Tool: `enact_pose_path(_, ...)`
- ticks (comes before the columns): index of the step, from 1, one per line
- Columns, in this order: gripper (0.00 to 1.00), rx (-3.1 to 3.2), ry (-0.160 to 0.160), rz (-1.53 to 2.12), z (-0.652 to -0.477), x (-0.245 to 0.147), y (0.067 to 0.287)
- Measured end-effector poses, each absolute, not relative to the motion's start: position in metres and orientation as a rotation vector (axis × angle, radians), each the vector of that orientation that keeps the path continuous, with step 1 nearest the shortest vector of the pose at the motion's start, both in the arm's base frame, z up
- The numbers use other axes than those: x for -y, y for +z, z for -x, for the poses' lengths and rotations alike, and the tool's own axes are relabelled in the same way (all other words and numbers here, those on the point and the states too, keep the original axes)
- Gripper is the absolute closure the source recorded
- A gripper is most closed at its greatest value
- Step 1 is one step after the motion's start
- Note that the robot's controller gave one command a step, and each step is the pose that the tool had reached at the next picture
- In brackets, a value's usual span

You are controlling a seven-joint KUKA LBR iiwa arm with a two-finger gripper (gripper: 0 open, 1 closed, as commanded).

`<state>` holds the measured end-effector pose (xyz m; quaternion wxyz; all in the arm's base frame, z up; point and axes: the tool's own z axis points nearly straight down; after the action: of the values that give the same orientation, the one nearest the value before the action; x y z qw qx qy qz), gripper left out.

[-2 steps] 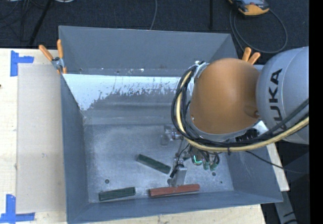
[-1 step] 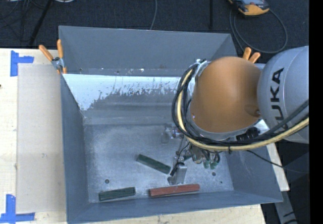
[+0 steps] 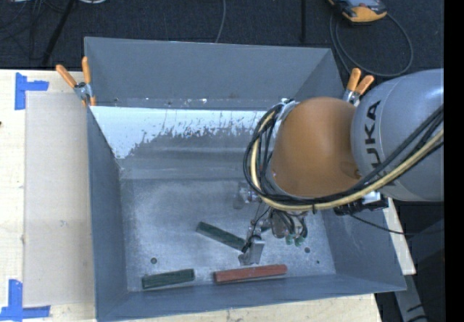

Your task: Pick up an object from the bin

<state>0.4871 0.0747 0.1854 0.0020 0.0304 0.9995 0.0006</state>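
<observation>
My gripper (image 3: 256, 239) reaches down from under the orange cover to the bin's floor, right of the middle. Its lower end is at the right end of a dark green flat strip (image 3: 220, 234), which lies slanted on the floor. Whether it touches the strip I cannot tell. Just below the gripper lies a red-brown bar (image 3: 250, 273), flat along the front wall. A dark green bar (image 3: 168, 279) lies further left along the same wall.
The arm and its cables hang over the bin's right half and hide the floor beneath them. The bin's sloping back wall carries no loose things.
</observation>
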Motion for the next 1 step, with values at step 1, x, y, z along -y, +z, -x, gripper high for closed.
enact_pose_path(1, 0.0, -3.139, 0.0, 0.099, -0.5175, -0.0754, 0.1407)
